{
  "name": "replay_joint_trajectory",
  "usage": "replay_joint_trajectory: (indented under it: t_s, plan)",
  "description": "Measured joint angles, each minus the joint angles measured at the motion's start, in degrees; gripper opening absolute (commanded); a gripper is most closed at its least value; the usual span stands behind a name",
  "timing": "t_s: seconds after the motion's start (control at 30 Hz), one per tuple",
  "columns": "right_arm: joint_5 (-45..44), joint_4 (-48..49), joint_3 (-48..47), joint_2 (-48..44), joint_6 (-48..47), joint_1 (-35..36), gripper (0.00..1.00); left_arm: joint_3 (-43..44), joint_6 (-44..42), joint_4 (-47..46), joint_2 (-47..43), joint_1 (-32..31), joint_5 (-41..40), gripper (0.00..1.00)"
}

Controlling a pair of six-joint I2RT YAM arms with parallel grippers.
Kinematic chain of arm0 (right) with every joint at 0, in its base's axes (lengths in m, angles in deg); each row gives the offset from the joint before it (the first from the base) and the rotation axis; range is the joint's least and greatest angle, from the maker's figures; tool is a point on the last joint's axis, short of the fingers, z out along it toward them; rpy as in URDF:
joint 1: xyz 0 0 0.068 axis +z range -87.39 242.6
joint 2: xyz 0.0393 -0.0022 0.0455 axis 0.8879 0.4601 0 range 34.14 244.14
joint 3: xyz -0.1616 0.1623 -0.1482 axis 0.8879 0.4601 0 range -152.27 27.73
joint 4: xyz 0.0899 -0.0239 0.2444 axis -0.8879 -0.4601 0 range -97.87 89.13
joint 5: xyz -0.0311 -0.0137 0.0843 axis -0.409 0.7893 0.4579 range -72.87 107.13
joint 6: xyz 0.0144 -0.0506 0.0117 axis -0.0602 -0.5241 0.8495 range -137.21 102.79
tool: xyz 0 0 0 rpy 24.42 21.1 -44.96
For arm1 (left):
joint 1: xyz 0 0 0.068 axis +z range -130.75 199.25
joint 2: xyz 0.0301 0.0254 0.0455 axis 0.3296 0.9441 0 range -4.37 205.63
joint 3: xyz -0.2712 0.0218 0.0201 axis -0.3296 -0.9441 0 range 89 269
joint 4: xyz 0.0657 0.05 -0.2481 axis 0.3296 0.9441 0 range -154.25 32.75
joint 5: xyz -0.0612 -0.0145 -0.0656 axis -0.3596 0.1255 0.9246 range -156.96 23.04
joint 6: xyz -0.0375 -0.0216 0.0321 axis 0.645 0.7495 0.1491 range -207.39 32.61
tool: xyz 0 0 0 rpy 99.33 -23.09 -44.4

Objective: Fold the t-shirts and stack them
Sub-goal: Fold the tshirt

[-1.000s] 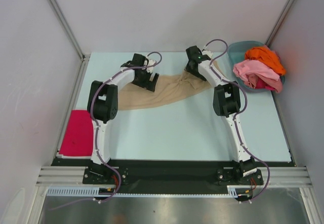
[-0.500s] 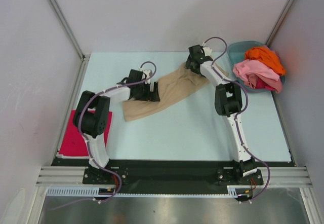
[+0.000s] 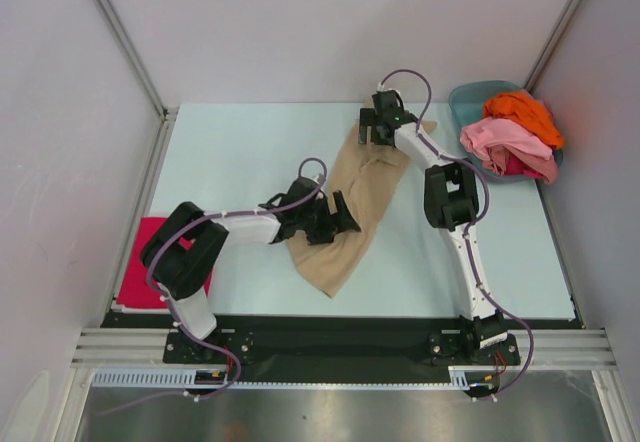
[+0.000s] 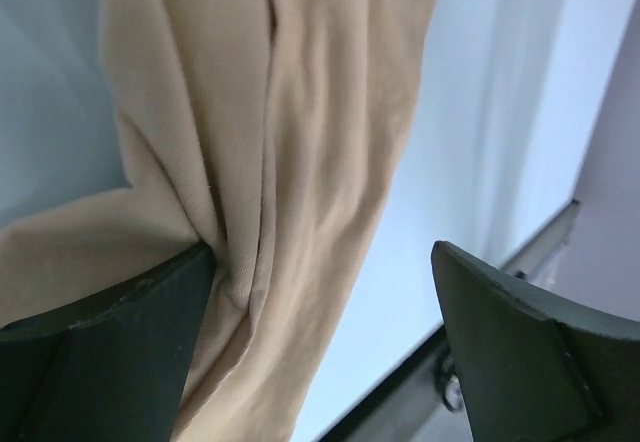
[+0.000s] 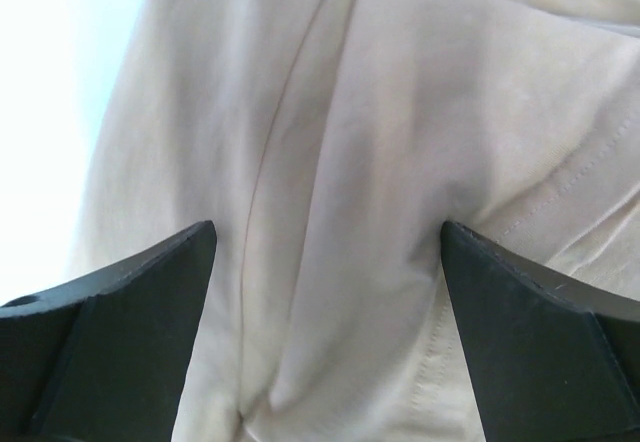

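The left gripper [image 3: 340, 217] stands released. In its wrist view [image 4: 322, 262] the two dark fingers are spread wide. The finger at the lower left of the frame presses against a bunched fold of the tan t-shirt [image 4: 300, 112], and the other finger at the lower right is clear of the cloth, over bare tabletop. Nothing is pinched between them.

The right gripper [image 3: 375, 127] is likewise spread wide. In its wrist view [image 5: 328, 232] both fingers hang over the same tan cloth [image 5: 380, 112], which fills nearly the whole frame in soft creases with a stitched seam at the right edge. The cloth lies loose between the fingers.

In the overhead view the tan t-shirt [image 3: 365, 187] lies as a long, rumpled band across the centre of the pale blue table [image 3: 400, 262]. It runs from the right gripper in the upper middle of the frame down to a point in the lower centre, just past the left gripper.

A magenta-red t-shirt [image 3: 135, 277] lies flat at the lower left edge of the table, partly hidden by the left arm's elbow. At the upper right, a teal basin [image 3: 462, 94] holds an orange t-shirt [image 3: 525, 112] and a pink t-shirt [image 3: 500, 142], heaped together.
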Motion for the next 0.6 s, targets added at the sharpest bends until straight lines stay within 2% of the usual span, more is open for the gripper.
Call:
replay_joint_trajectory:
  t_s: [0.27,0.6]
  plan:
    - [5.2,0.1,0.0,0.0,-8.9,3.6,0.98,-4.1,17.4,-6.7,-0.8,-10.2,-3.6,0.98]
    - [9.4,1.8,2.3,-1.0,-14.1,6.3,0.98,-4.4,27.8,-10.0,0.5,-15.3,-5.7,0.98]
